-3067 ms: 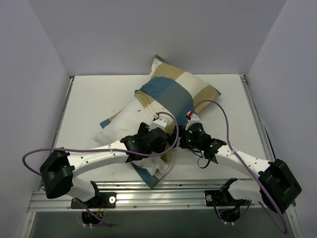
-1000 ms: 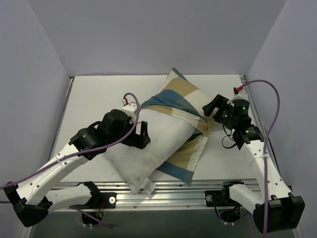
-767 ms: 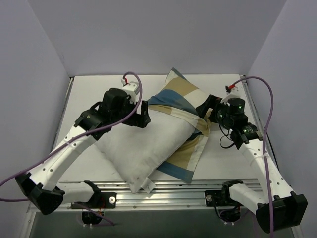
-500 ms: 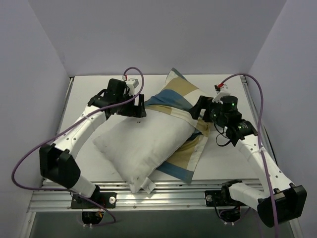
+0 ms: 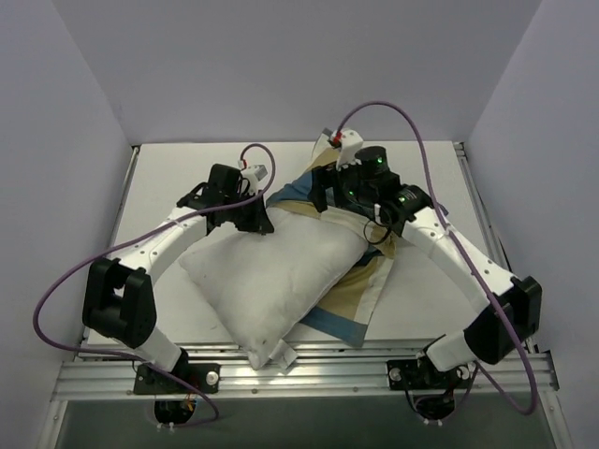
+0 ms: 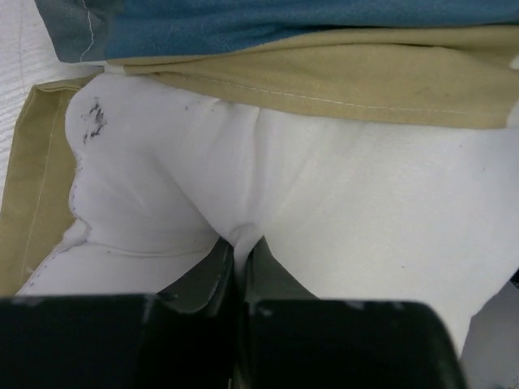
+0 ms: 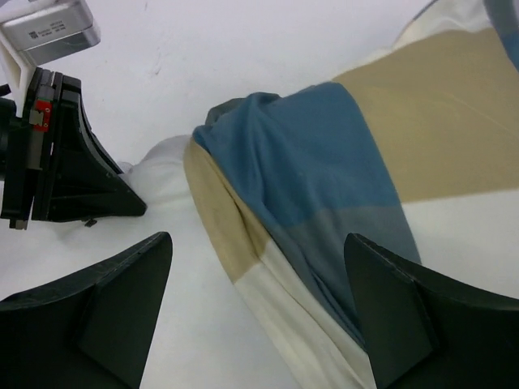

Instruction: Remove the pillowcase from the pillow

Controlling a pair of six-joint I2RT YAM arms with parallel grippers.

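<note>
The plain white pillow (image 5: 267, 281) lies slantwise on the table, its near half bare. The blue, tan and white pillowcase (image 5: 360, 281) still covers its far right part and trails under its right side. My left gripper (image 5: 264, 223) sits at the pillow's far left corner, shut on a pinch of white pillow cloth (image 6: 241, 241), just below the pillowcase's tan hem (image 6: 365, 81). My right gripper (image 5: 323, 198) hovers open over the bunched blue edge of the pillowcase (image 7: 300, 154), its fingers (image 7: 105, 300) wide apart and touching nothing. The left gripper (image 7: 65, 170) shows in the right wrist view.
Grey walls close in the table (image 5: 168, 173) on the left, back and right. An aluminium rail (image 5: 309, 369) runs along the near edge. Purple cables (image 5: 393, 117) loop above both arms. Bare tabletop shows at the far left and right.
The left gripper reached the pillow's far left corner and shut on its white cloth. The right arm swung left from the table's right side and now hangs over the pillowcase's far end.
</note>
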